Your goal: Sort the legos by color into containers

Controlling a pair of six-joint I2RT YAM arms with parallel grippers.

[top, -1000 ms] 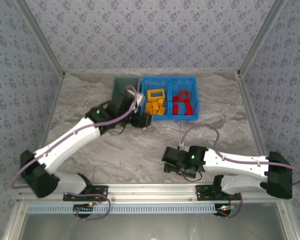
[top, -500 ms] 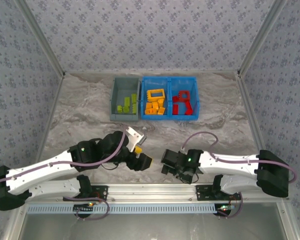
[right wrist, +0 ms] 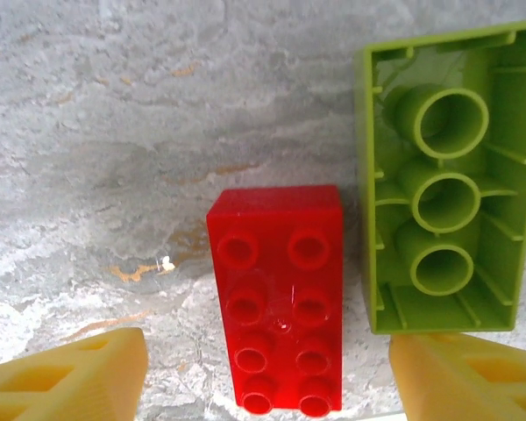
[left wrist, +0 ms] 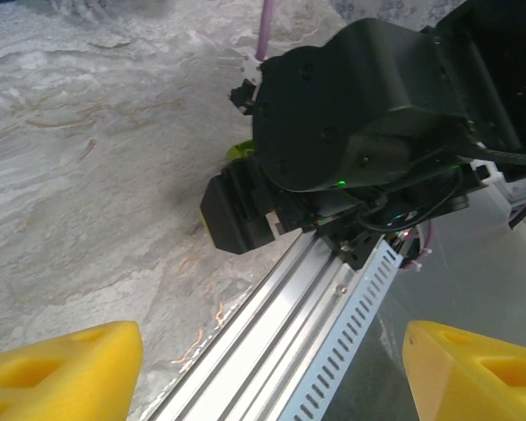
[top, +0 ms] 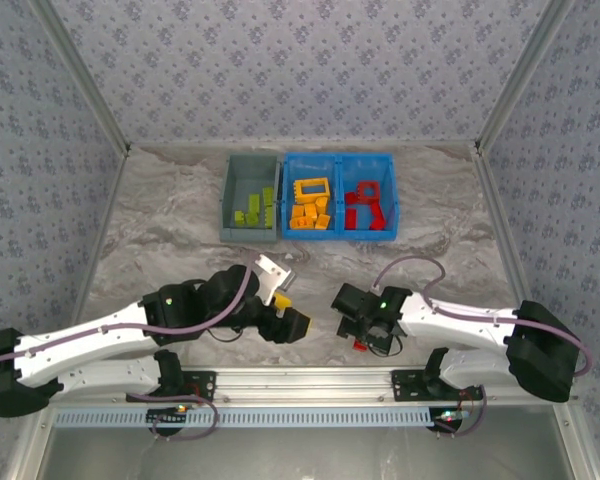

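Mostly the sorting looked done: on the marbled surface [top: 180,240], the blue tray [top: 338,157] at upper centre held orange-yellow legos [top: 310,212] and red legos [top: 365,210] in separate compartments, with green legos [top: 255,208] in the grey bin [top: 225,205] beside it. Left fingers [left wrist: 61,368] stood wide and empty, apparently idle. Right fingers [right wrist: 70,377] straddled a red brick [right wrist: 276,289] without touching, poised to pinch. An upturned lime brick [right wrist: 438,184] lay just right of it, its far edge cut off by the frame.

Your left gripper [left wrist: 267,373] is spread wide, yellow fingertips [left wrist: 66,368] in the bottom corners and nothing between them. Under it you've got the marbled table [left wrist: 88,175] and the slotted aluminium rail [left wrist: 289,351] running diagonally. The right arm [left wrist: 359,114] sits black and bulky upper right, green LED lit, with a sliver of lime-green lego [left wrist: 238,150] at its left edge
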